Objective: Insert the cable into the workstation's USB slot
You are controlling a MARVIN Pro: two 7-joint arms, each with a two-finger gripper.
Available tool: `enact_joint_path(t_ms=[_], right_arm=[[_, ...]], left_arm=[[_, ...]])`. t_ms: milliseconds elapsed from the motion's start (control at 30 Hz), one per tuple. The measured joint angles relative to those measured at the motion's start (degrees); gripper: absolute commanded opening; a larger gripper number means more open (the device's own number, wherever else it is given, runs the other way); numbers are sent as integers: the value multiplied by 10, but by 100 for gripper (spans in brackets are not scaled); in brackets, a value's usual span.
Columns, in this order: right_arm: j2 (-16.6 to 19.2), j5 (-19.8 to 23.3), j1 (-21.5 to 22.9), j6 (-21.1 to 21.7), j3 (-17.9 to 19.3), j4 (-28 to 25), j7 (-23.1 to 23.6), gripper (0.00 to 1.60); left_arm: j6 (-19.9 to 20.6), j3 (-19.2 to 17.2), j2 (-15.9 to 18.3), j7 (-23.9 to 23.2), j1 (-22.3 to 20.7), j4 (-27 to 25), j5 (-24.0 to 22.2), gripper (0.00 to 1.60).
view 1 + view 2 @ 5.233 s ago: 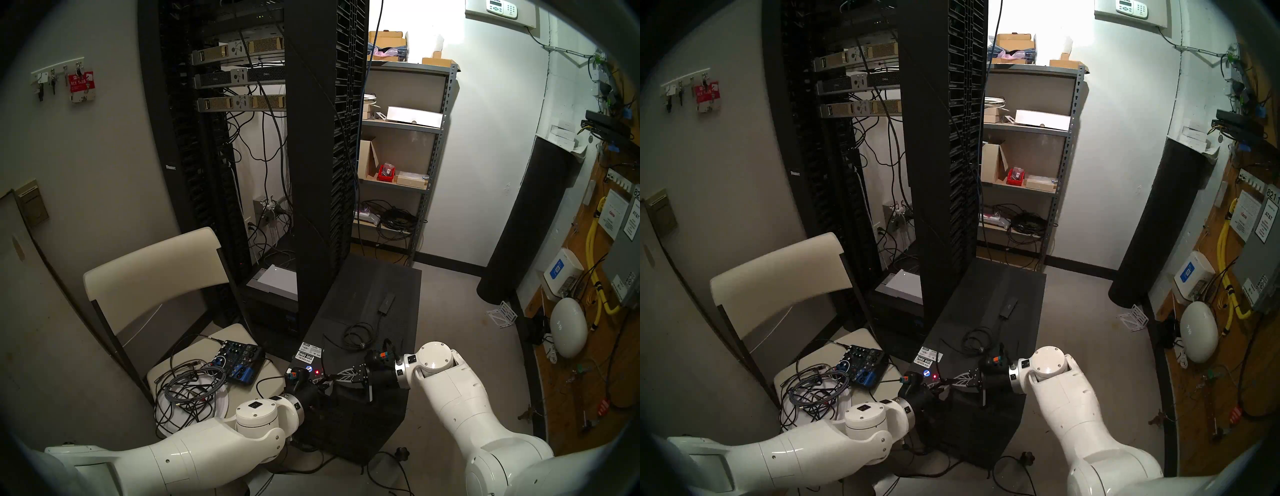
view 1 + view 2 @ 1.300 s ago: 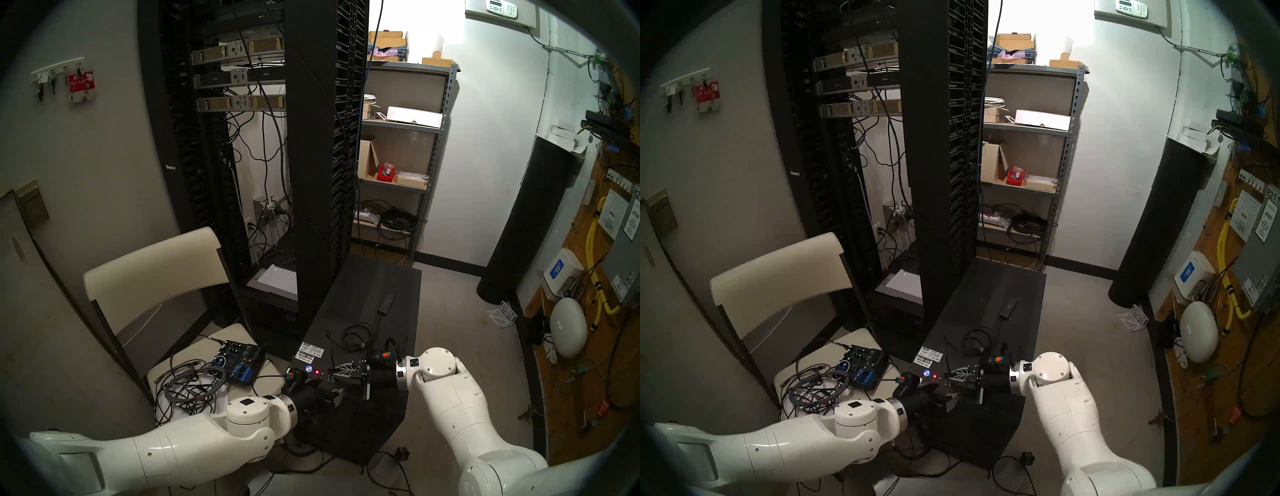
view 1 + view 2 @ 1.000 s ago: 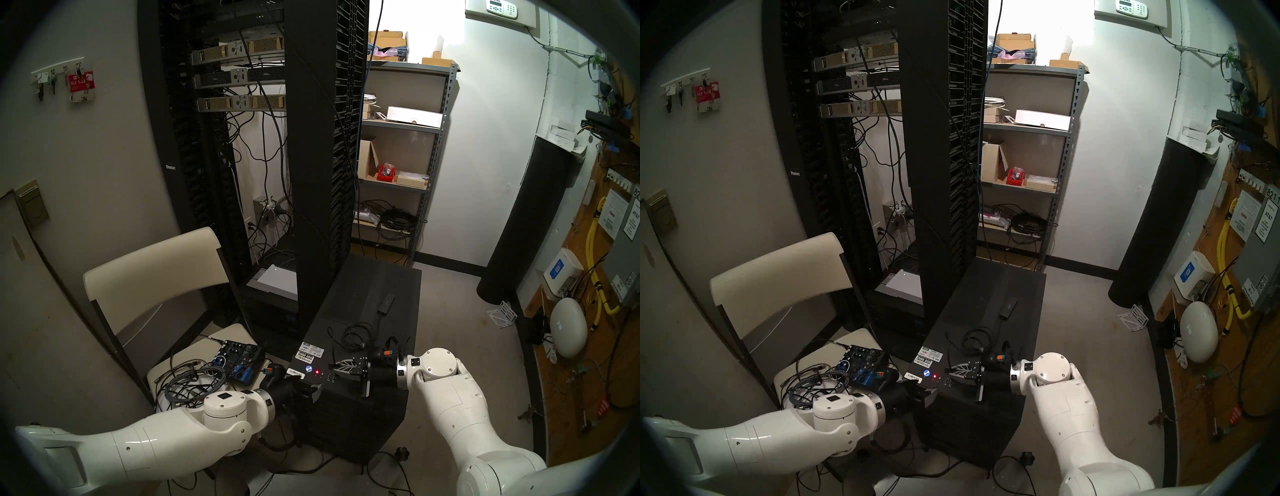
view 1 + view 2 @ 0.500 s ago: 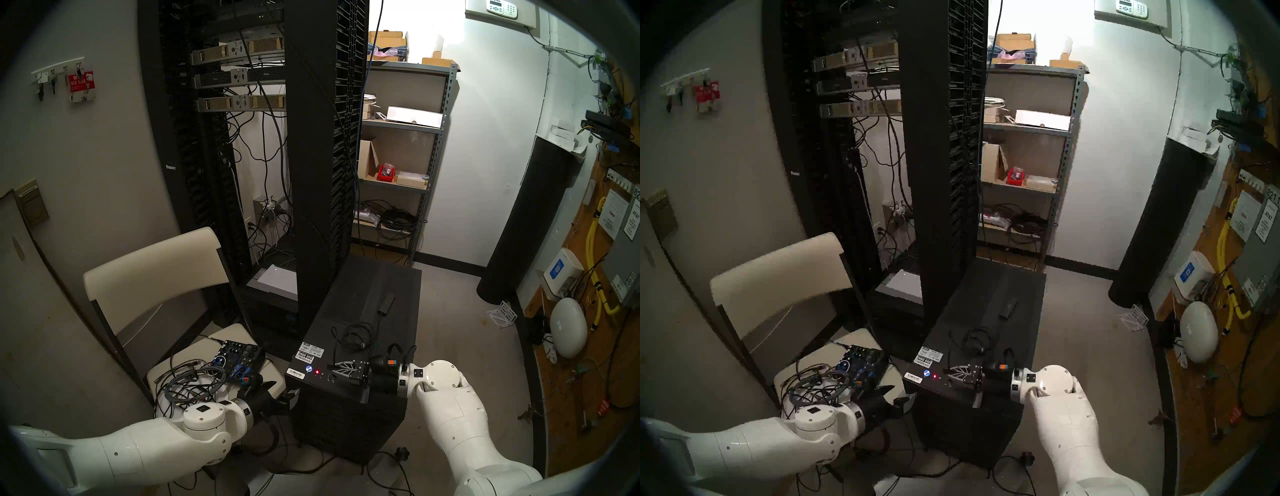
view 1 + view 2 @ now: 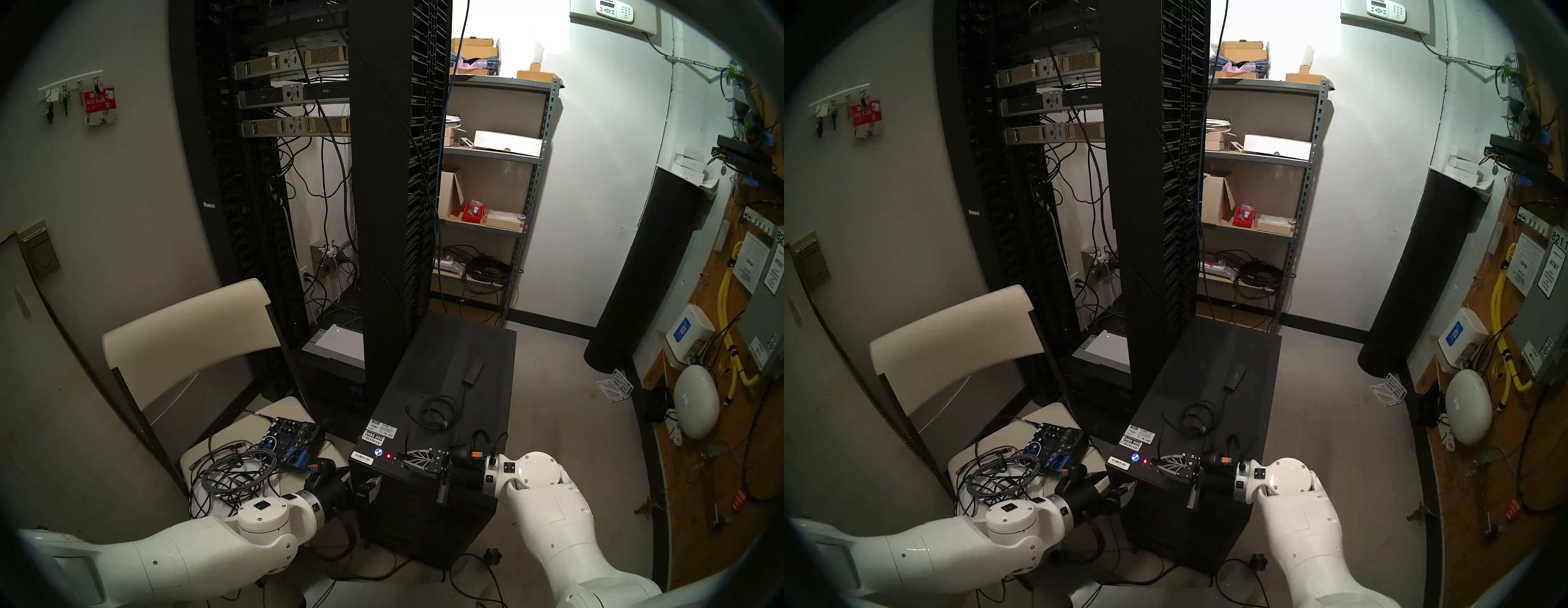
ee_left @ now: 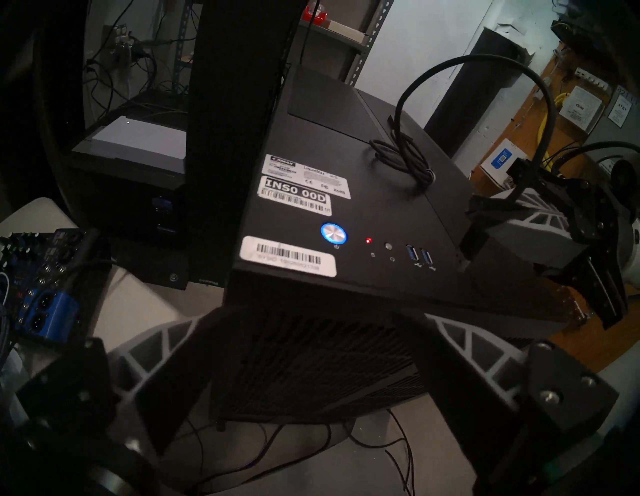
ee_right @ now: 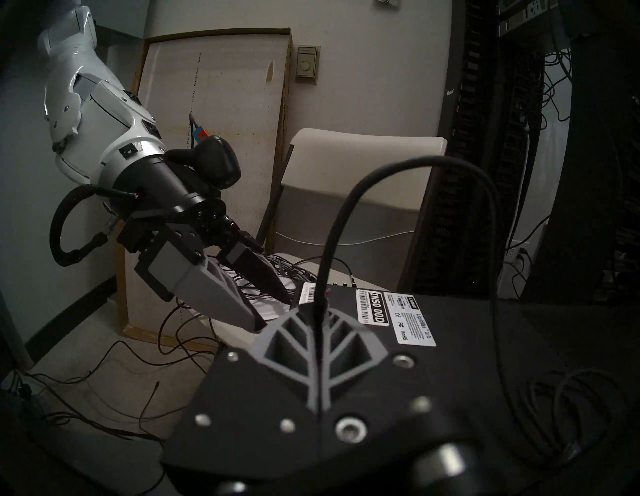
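Note:
The black workstation (image 5: 432, 373) stands on the floor in front of me, with white barcode stickers and a red light (image 6: 369, 240) at its top front edge. Two blue USB slots (image 6: 418, 254) sit just right of the light. The cable's loose coil (image 5: 437, 411) and adapter box (image 5: 473, 372) lie on the workstation's top. My right gripper (image 5: 401, 456) is shut on the cable's plug end, which arcs up behind it (image 7: 426, 158). It hovers at the top front edge, just right of the slots. My left gripper (image 5: 362, 488) is open and empty at the workstation's front left corner.
The tall black server rack (image 5: 382, 170) stands right behind the workstation's left side. A white chair (image 5: 186, 322) to the left holds an audio mixer (image 5: 292, 441) and tangled cables. A metal shelf (image 5: 530, 191) and a black cylinder (image 5: 645, 271) stand at the back. Loose cables lie on the floor.
My left gripper drew back from the workstation's top front, swung left and down, then came back to its front left corner. My right gripper, still holding the cable, rose slightly.

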Motion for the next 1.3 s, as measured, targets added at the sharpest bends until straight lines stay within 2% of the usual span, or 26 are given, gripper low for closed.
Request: enact_joint_path(t_ms=[500,1000,1300], right_arm=[[5,-10,17,-26,-10,46,-26,0],[18,-9,33,-37,-18,61,-37,0],[19,5,41,-41,-23,70,-40,0]], left_arm=[[-1,0,-4,2,-1,-2,8,160],[-2,0,-5,4,-1,-2,17,160],[-2,0,-5,4,-1,-2,20,160]])
